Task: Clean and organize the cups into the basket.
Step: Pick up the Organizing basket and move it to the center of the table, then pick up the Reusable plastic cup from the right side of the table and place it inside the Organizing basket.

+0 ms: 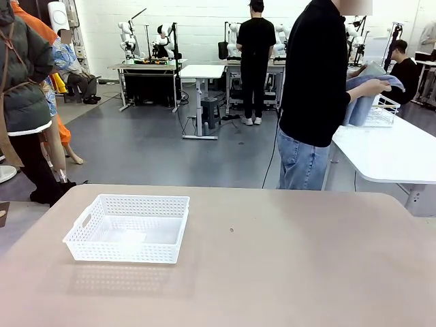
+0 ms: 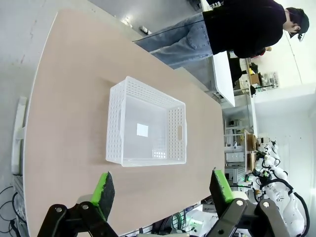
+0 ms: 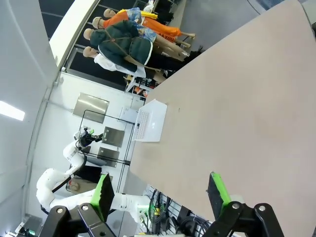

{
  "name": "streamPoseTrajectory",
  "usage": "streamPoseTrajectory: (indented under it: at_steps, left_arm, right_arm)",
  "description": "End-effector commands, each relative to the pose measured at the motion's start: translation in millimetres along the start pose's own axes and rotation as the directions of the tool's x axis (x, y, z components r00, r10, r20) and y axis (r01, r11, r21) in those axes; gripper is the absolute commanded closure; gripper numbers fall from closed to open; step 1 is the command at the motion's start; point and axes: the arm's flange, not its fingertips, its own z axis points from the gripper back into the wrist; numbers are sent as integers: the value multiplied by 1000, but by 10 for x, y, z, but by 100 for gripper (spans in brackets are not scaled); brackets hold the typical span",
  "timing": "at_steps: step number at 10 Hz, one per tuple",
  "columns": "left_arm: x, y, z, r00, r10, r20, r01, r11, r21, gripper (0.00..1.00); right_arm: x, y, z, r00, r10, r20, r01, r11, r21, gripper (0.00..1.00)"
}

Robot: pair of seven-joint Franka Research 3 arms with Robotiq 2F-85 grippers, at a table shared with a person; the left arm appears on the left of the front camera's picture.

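A low white mesh-walled basket [image 1: 129,227] sits on the left part of the tan table [image 1: 286,259], with nothing in it but a small white label on its floor. From above, the basket [image 2: 146,130] lies beyond my left gripper [image 2: 163,186], which is open with nothing between its green pads. My right gripper [image 3: 159,190] hangs open above the table, far from the basket [image 3: 149,121]. The cups are out of view.
A person in a black top and jeans [image 1: 315,95] stands at the table's far right corner, turned toward a white side table [image 1: 392,146] and holding grey cloth over a wire basket [image 1: 379,112]. The table's edges show in the left wrist view.
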Motion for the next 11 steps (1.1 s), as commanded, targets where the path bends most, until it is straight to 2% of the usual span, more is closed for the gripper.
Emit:
streamPoseTrajectory:
  at_steps: [1, 11]
  left_arm:
    - [33, 0, -58, 1000, -1, -10, 1, 1000, 4, 0]
    - [33, 0, -58, 1000, -1, -10, 1, 1000, 4, 0]
  right_arm:
    - [33, -4, -63, 1000, -8, -19, 9, 1000, 10, 0]
    - [33, -4, -63, 1000, -8, -19, 9, 1000, 10, 0]
